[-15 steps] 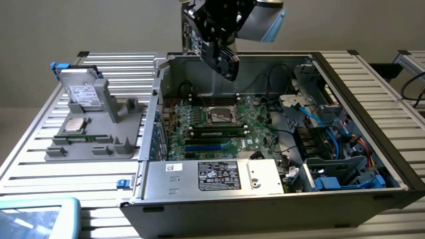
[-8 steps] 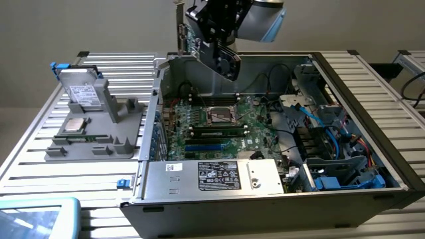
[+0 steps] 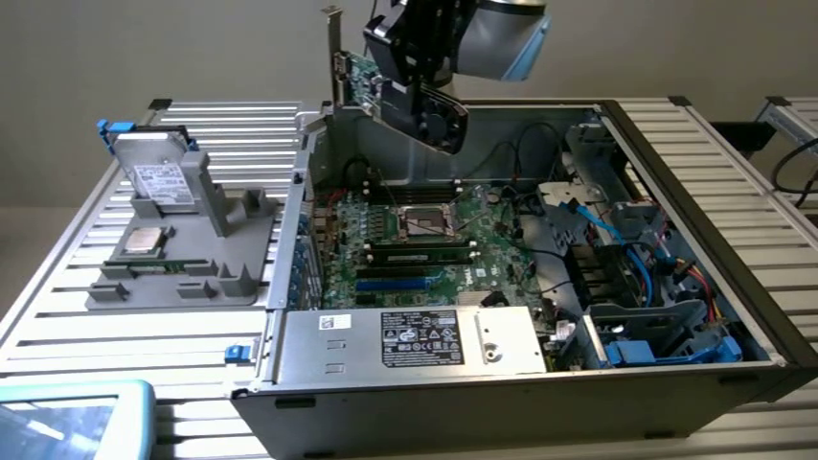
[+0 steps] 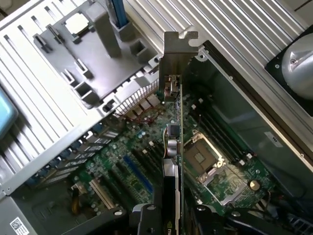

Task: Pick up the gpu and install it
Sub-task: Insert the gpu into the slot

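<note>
The graphics card (image 3: 371,81) is hanging in the air above the back part of the open computer case (image 3: 691,153), well clear of the board below, and the claw (image 4: 172,218) is pinching it narrowly across its two faces, so the card is firmly in its grip. From the wrist view I am looking along the card's thin edge, with its silvery bracket (image 4: 178,54) sticking out at the far end, over the case wall. In the exterior view the card is leaning a little rather than standing plumb. Under it the green motherboard (image 3: 409,249) is lying flat in the case, with the square processor socket (image 3: 422,218) and, nearer the power supply box (image 3: 422,337), a long blue slot (image 3: 390,284). To my eye the card is sitting more over the socket side than over that slot, though the angle makes this hard to judge. Doing this step well, I think, means holding the card upright, lining its lower edge along the slot and its bracket with the case wall on the exterior view's left, and staying clear of the loose cables (image 3: 537,192). Off to that side a grey tray (image 3: 192,278) is standing on the slatted table (image 3: 77,278), carrying a hard drive (image 3: 164,177).
</note>
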Robot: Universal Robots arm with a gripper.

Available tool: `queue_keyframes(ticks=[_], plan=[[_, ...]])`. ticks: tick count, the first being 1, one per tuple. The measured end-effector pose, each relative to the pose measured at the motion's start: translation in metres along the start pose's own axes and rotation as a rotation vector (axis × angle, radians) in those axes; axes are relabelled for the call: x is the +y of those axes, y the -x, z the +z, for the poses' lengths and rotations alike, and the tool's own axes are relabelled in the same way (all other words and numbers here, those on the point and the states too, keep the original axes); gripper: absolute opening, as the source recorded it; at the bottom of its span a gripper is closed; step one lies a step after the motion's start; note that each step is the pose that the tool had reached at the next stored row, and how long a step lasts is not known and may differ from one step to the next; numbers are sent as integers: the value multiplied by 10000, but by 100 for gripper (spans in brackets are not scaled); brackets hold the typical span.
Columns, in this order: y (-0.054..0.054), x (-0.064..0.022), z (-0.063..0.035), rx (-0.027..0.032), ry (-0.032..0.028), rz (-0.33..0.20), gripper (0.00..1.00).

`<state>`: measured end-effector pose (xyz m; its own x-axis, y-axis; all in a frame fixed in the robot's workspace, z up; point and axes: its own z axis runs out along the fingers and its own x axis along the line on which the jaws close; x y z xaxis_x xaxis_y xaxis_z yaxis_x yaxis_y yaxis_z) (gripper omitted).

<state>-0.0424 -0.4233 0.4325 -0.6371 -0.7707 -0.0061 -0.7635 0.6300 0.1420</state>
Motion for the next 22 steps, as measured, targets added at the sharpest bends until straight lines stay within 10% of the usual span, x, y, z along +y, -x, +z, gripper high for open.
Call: queue_keyframes(ticks=[22], plan=[[5,-6,-1,348,-127,-3304,27]])
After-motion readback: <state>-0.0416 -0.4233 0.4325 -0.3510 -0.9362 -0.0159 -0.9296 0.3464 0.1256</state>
